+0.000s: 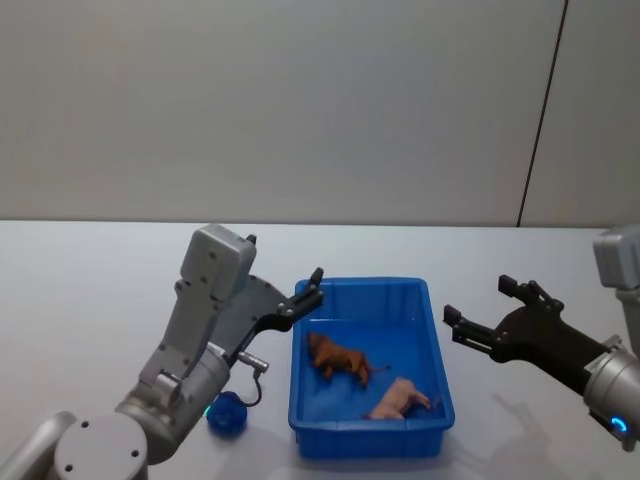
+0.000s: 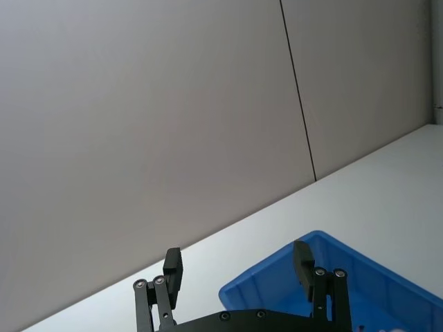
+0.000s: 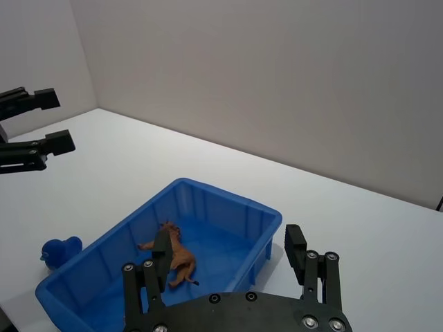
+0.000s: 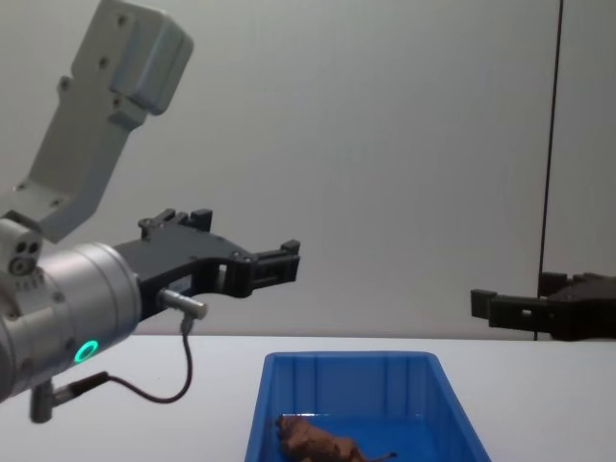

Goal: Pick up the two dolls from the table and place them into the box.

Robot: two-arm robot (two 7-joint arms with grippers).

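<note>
On the table (image 1: 90, 300), at the left, the blue toy (image 1: 227, 415) lies just beside the left wall of the box (image 1: 370, 440), outside it and close under the left arm (image 1: 190, 370). Beyond it the left gripper (image 1: 308, 290) hovers at the box's rear left corner, raised clear of the rim; its fingers are spread wide and hold nothing. Inside the box the brown doll (image 1: 338, 358) lies on the floor towards the left; a pale doll (image 1: 400, 400), pinkish, lies nearer the front right corner, apart from the brown one. To the right of the box the right gripper (image 1: 477, 305) hangs above the table, near the right rim but not over it; it points towards the box, fingers wide apart and empty.

With two toys in the box and both grippers empty, placing looks finished for those; the blue toy appears to be the one piece left outside. If it is to go in, the left arm is the nearer; the gripper would need to draw back and down, since the toy sits behind its fingers; then close gently on a soft round thing that may roll, and lift it over the rim.
</note>
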